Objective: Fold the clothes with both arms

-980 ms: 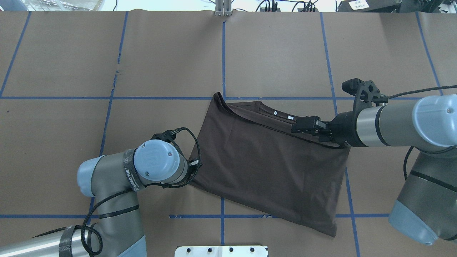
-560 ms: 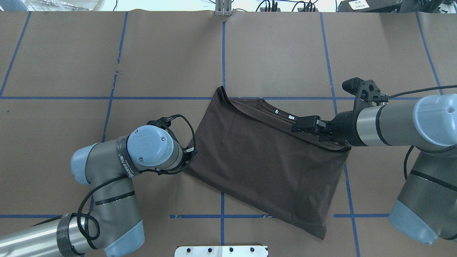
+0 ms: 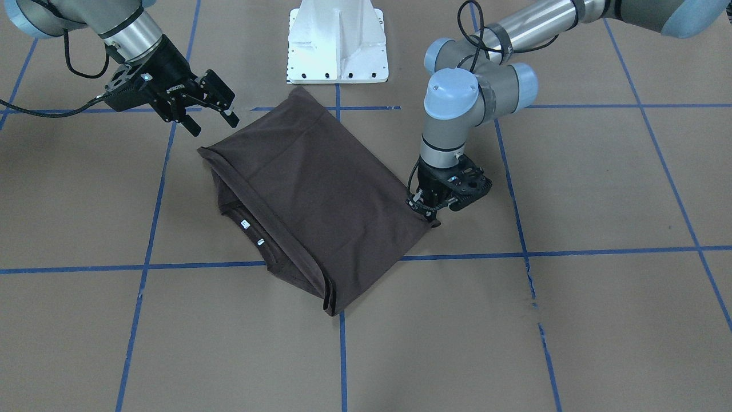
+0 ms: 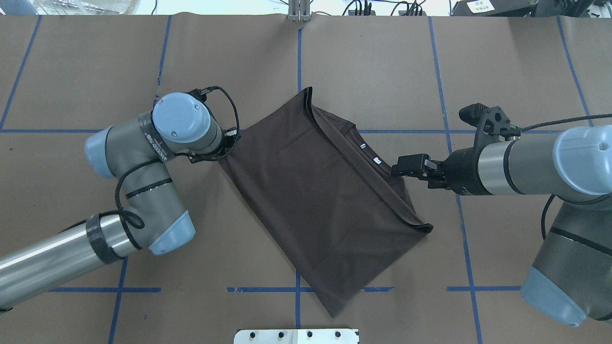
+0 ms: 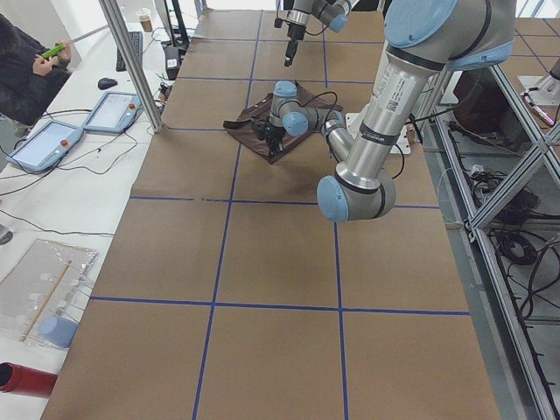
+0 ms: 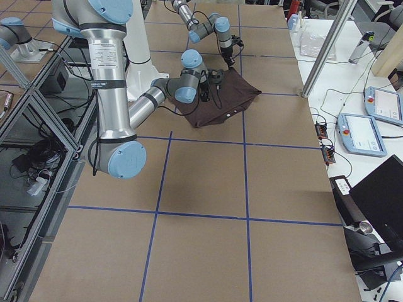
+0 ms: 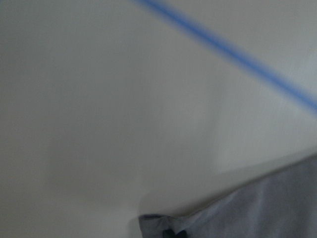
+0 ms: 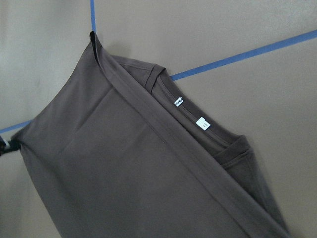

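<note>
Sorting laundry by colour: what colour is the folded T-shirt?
The T-shirt is dark brown, clearest in the overhead view.

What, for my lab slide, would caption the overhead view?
Left gripper holds a corner of the folded brown T-shirt; right gripper hovers open beside its collar.

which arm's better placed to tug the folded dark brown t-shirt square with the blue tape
Left. The left gripper looks shut on a corner of the dark brown T-shirt; the right gripper hangs open beside it, holding nothing.
</note>
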Tool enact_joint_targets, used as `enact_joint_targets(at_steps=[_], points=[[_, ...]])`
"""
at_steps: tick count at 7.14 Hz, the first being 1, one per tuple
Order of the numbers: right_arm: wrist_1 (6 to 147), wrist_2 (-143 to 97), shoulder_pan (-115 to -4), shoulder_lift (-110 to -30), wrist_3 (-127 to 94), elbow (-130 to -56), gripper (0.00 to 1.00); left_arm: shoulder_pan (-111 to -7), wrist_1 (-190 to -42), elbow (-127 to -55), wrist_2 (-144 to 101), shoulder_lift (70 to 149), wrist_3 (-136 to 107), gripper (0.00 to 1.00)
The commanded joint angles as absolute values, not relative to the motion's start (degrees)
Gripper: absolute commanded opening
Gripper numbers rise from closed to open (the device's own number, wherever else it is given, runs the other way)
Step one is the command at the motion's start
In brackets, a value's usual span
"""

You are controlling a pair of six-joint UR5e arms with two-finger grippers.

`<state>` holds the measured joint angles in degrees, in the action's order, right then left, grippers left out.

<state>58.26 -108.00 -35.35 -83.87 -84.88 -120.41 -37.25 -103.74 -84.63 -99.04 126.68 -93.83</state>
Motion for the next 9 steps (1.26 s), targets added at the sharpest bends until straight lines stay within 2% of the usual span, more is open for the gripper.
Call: enact_joint_targets(at_steps=[1, 4, 6, 7, 9], points=[[58.4, -107.9, -35.2, -83.8, -84.9, -120.4, 1.00, -43.1, -114.4, -68.0, -99.1, 134.5, -87.5, 0.00], [58.2, -108.4, -35.2, -83.8, -84.9, -120.1, 1.00, -44.6, -129.8, -52.9, -99.2, 143.9, -84.0, 0.00], [58.1, -108.5, -35.2, -83.7, -84.9, -120.2, 1.00, -44.5, -134.7, -49.2, -98.9, 144.4, -82.6, 0.00], [58.2, -108.8, -35.2, -82.8, -84.4, -119.7, 1.00, -44.5, -134.6, -49.0, -98.7, 144.2, -80.2, 0.99], [60.3, -109.9, -35.1, -80.7, -83.0, -117.2, 1.00, -47.1, -133.8, -50.0, -102.9, 144.1, -72.6, 1.00]])
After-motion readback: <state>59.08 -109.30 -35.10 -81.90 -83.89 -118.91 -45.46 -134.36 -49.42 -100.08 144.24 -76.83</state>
